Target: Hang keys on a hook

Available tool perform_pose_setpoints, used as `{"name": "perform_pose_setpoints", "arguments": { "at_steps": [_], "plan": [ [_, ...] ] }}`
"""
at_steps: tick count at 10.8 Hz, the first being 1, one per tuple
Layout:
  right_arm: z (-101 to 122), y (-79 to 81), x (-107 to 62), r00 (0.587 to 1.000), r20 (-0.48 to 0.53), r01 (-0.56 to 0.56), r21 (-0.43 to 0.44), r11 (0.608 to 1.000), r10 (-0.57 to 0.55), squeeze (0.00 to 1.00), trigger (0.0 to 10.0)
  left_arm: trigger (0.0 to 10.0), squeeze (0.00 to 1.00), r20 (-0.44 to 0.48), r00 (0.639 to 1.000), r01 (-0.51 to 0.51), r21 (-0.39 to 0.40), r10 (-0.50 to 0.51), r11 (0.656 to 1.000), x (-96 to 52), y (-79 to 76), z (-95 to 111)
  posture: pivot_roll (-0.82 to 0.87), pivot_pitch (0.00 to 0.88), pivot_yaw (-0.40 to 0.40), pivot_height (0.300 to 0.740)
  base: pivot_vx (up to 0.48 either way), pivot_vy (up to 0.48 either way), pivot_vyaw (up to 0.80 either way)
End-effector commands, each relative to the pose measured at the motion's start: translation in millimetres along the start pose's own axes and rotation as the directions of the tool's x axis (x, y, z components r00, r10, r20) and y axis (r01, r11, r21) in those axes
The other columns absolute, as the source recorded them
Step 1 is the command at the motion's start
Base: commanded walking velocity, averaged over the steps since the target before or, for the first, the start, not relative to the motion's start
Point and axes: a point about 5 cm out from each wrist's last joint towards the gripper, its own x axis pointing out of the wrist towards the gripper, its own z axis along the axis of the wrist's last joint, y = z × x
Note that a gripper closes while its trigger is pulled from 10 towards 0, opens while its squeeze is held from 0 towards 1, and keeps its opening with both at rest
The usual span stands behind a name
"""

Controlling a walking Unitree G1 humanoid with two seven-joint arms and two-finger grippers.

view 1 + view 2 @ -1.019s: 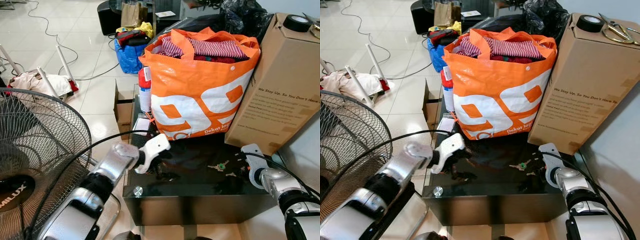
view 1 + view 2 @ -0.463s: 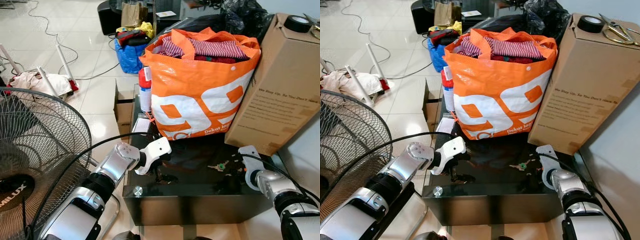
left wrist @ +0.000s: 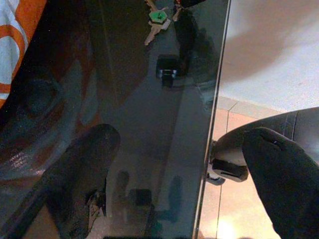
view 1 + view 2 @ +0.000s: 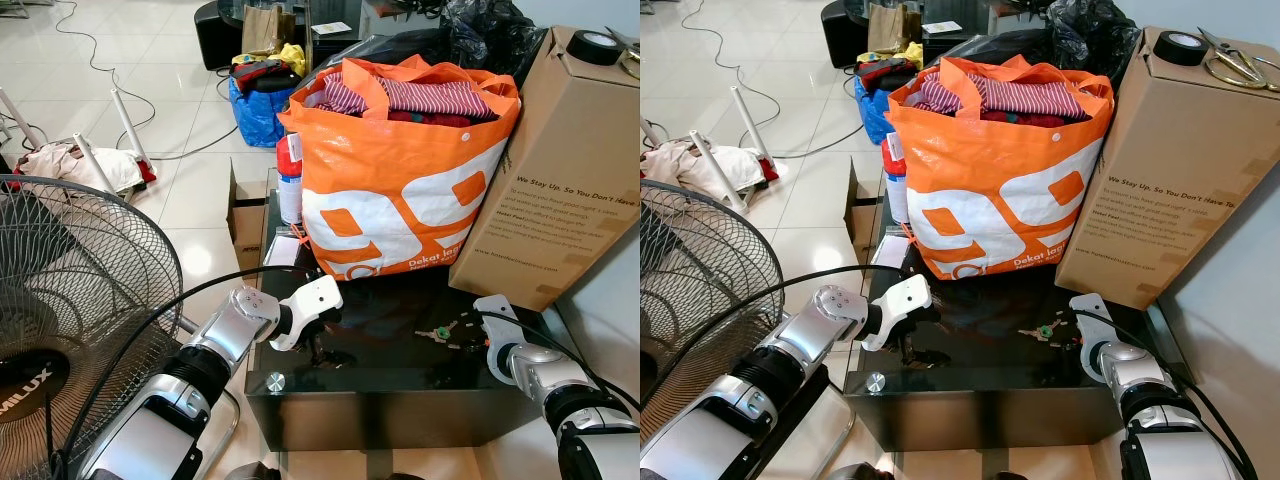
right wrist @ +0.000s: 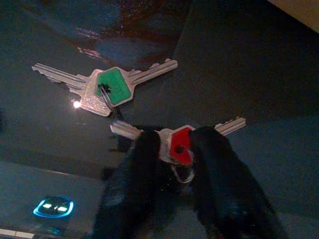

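Your red-capped keys (image 5: 182, 144) lie flat on the black glass bench (image 5: 259, 64), green-capped keys (image 5: 110, 87) just beside. R tool (image 5: 175, 149) straddles the red cap, fingers parted, not clenched. L tool (image 3: 179, 169) spread wide over bench edge, grasping nothing. Orange bag (image 4: 400, 180) behind.

We see a glossy black glass table (image 4: 400, 390) mirroring things, bare metal keys (image 5: 102, 87) with green and red plastic heads, matt black rubbery right gripper (image 5: 175, 149) fingers, a shiny woven plastic orange bag (image 4: 400, 200), matt brown cardboard box (image 4: 560, 180), wire metal fan grille (image 4: 80, 290).
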Motion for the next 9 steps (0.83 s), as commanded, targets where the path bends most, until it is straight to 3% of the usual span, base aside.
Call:
{"name": "perform_pose_setpoints", "arguments": {
  "at_steps": [1,9],
  "plan": [
    [-5.1,0.2,0.2,1.000,-0.015,0.004,0.010,1.000,-0.004,0.00,0.0,10.0,0.00,-0.003,1.000,-0.004,0.011,0.004,1.000,-1.4,2.8,2.7,-0.16,0.000,-0.013,0.740,0.000,0.000,0.00],
    [-4.5,-4.3,-1.3,1.000,-0.011,0.015,0.004,1.000,-0.015,0.00,0.0,10.0,0.00,0.002,1.000,-0.011,0.006,0.011,1.000,-0.1,2.0,2.1,-0.16,0.000,-0.023,0.740,0.000,0.000,0.00]
  ]
}}
